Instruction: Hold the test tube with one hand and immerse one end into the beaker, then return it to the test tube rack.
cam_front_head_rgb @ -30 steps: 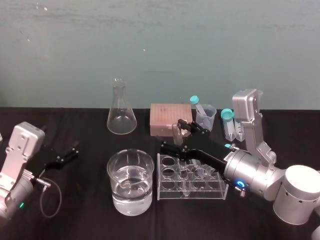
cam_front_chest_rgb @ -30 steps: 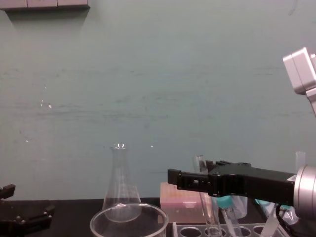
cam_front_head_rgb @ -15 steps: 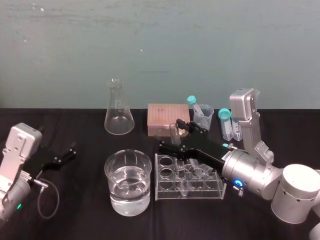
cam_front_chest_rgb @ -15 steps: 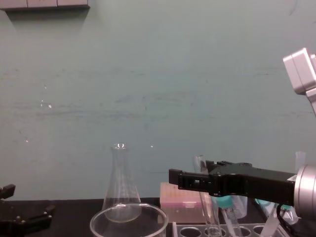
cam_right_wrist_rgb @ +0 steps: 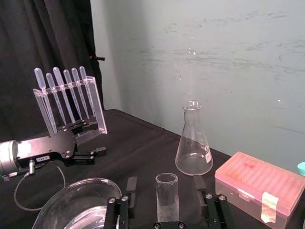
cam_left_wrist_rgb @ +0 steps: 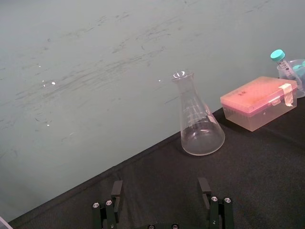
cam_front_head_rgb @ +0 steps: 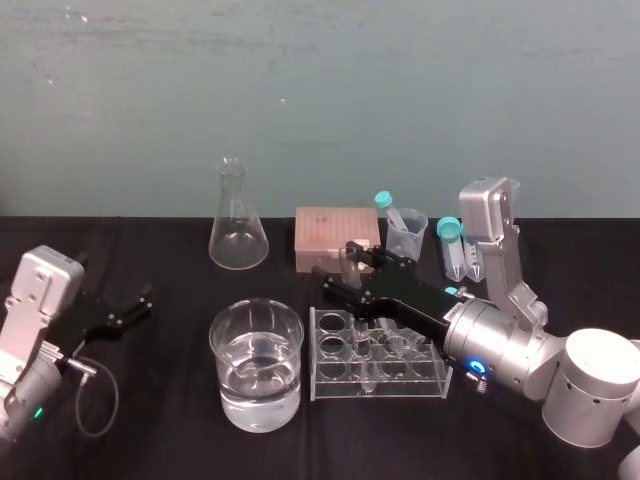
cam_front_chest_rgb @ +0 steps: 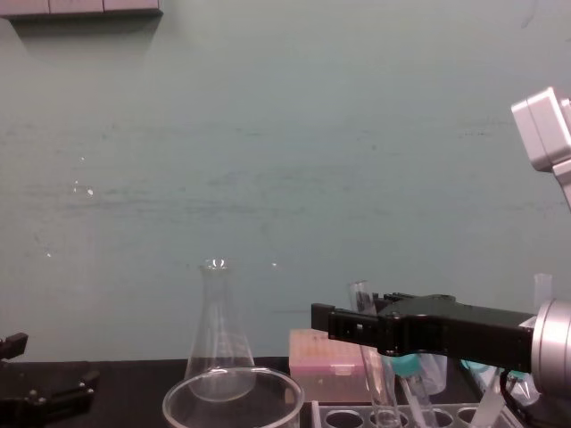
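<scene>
Test tube: long clear uncapped glass test tube [cam_right_wrist_rgb: 167,195], nearly upright, lower end down in the clear plastic test tube rack [cam_front_head_rgb: 425,372].
Right claw: black 2-pronged right claw [cam_front_head_rgb: 344,262] is wide, straddling the tube's top, a gap either side of the glass.
Beaker: wide glass beaker [cam_front_head_rgb: 228,345], water inside, just left of the rack.
Left claw: black left claw [cam_left_wrist_rgb: 160,188] spread wide, low over the black surface [cam_front_head_rgb: 150,420], far left.

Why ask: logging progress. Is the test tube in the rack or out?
In: the test tube has its lower end in the test tube rack; right end effector open around it.
</scene>
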